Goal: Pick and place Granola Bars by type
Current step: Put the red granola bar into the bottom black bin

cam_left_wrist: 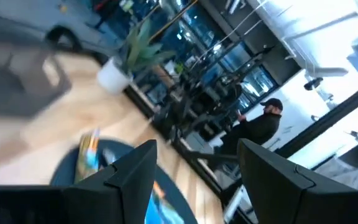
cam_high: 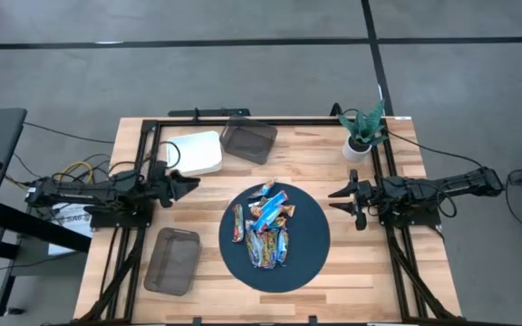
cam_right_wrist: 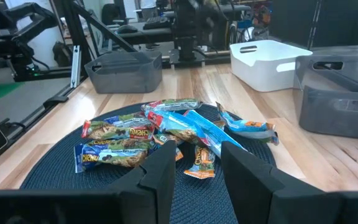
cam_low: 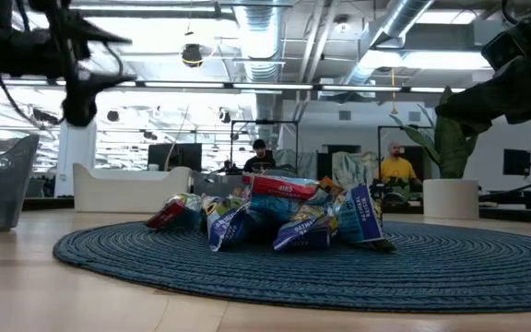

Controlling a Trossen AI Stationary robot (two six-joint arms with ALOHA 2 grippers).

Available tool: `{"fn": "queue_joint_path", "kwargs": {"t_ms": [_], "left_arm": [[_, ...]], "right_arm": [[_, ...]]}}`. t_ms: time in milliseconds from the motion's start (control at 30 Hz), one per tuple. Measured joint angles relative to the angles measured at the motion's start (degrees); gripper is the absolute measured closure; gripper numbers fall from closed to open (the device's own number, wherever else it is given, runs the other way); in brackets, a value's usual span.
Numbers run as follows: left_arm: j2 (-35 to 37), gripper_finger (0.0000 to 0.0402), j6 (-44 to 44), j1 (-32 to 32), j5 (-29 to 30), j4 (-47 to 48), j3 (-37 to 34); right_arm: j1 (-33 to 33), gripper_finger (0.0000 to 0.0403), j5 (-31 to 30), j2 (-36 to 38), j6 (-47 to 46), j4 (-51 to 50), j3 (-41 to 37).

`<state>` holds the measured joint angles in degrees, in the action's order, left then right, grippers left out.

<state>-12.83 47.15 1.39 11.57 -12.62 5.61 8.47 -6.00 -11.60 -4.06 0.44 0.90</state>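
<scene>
A heap of small foil-wrapped granola bars (cam_high: 266,228), in blue, red/orange and green-and-silver wrappers, lies piled on the round dark-blue woven mat (cam_high: 308,263) at the middle of the pale wooden table (cam_high: 352,195). Most bars overlap one another; one orange-ended bar (cam_right_wrist: 248,127) lies at the heap's edge, toward the white bin.

Left gripper (cam_high: 191,184): held over the table's left side, just beside the mat's rim and near the white rectangular plastic bin (cam_high: 195,154). Fingers spread apart, nothing between them. In the left wrist view both dark fingers (cam_left_wrist: 135,174) stand wide, with the mat and a bar visible past them.

Right gripper (cam_high: 338,200): held at the mat's right rim, pointing toward the heap, not touching it. Fingers part-way apart and empty; in the right wrist view the dark fingers (cam_right_wrist: 166,171) frame a gap through which the mat and bars show.

Containers: one dark translucent rectangular bin (cam_high: 248,141) at the table's far edge, beside the white bin; a second dark translucent bin (cam_high: 172,261) near the left front corner. No bars are seen in either.

A small green potted plant in a white pot (cam_high: 362,134) stands at the far right corner.

Seated people (cam_low: 396,168) show in the room beyond the table.
</scene>
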Motion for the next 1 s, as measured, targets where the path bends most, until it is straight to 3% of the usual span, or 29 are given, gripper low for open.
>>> {"fn": "queue_joint_path", "kwargs": {"t_ms": [100,367,533,633,767,1000], "left_arm": [[-6.4,0.0185,-0.3,0.0,0.5,7.1,6.4],[-38.2,0.0190,0.7,-0.9,-0.7,30.5,31.8],[-53.6,0.0204,3.8,-1.7,-2.3,44.3,44.3],[-60.9,0.0211,7.1,-2.1,-7.2,45.8,47.9],[-68.9,0.0216,14.4,-1.7,-14.3,43.8,48.9],[-77.7,0.0216,19.4,0.8,-15.7,41.4,48.8]], "right_arm": [[0.0,0.0280,0.0,0.0,0.0,0.0,0.0],[0.0,0.0280,0.0,0.0,0.0,0.1,0.0],[-0.1,0.0280,-0.4,0.0,-2.9,5.2,-0.2],[-0.2,0.0280,-0.9,0.0,-19.3,14.3,-0.1],[-0.2,0.0280,-7.8,0.0,-37.9,25.0,-0.1],[-0.3,0.0280,-9.7,0.1,-48.5,29.8,0.0]]}}
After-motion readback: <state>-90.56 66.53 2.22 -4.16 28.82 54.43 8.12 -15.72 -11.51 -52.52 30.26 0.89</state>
